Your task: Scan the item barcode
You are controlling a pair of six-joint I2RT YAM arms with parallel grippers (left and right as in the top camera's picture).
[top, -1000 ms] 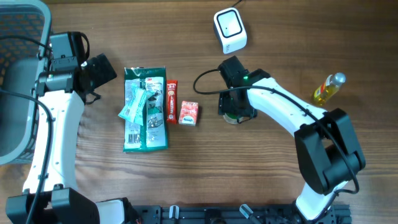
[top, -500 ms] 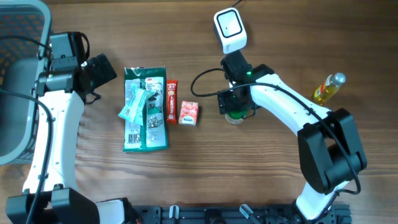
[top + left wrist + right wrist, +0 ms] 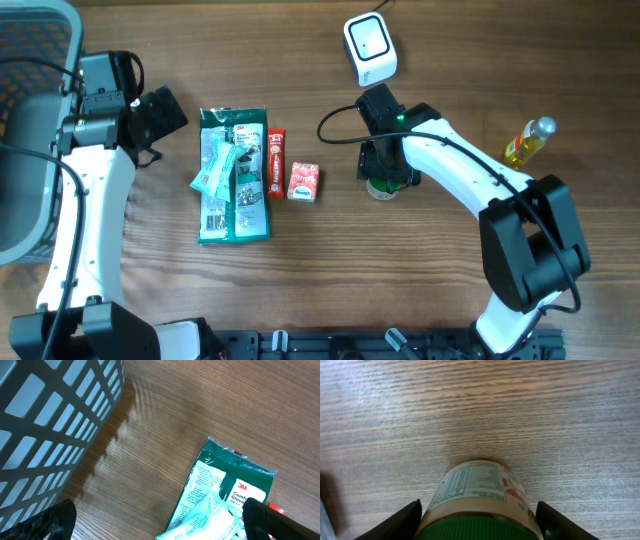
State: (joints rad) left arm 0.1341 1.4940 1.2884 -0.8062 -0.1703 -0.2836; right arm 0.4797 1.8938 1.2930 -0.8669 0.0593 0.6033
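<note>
Nearest us, the jar [image 3: 472, 487] stands upright on the table [image 3: 470, 405], green lid up, just right of centre. The rt gripper [image 3: 477, 522] straddles it, fingers [image 3: 395, 522] close on both sides. We can't tell if they're pressing on it yet. Vs a sec ago the jaws have narrowed, and the wrist has turned and slid a bit right over the jar. The jar has barely moved.

Left of it lie a carton [image 3: 303, 183], a red stick [image 3: 275, 162] and a glove pack [image 3: 235, 175], all unchanged. The bottle [image 3: 528, 142] lies far right. The left gripper [image 3: 165, 522] hangs wide open over bare table just left of the pack, holding nothing, same as before. The basket [image 3: 30, 130] is at far left. The scanner [image 3: 370, 48] sits farthest back, beyond the jar.
</note>
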